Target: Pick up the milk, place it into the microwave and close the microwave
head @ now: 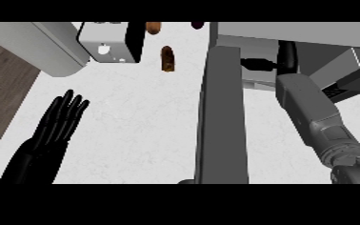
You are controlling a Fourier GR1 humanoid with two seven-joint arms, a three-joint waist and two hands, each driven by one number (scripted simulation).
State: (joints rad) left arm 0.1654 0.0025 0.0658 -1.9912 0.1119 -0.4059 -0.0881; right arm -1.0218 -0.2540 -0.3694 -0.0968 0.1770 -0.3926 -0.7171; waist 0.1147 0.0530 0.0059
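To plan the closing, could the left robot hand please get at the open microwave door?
Probably yes: the left robot hand rests open, and only bare counter lies between it and the microwave door to its right.

The left hand (60,119) is glossy black with slim fingers; the right forearm (309,107) is blocky grey, the right hand (286,58) black.

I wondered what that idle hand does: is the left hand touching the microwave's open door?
Apart. The head view shows bare white counter between the left hand, open at the lower left, and the microwave door.
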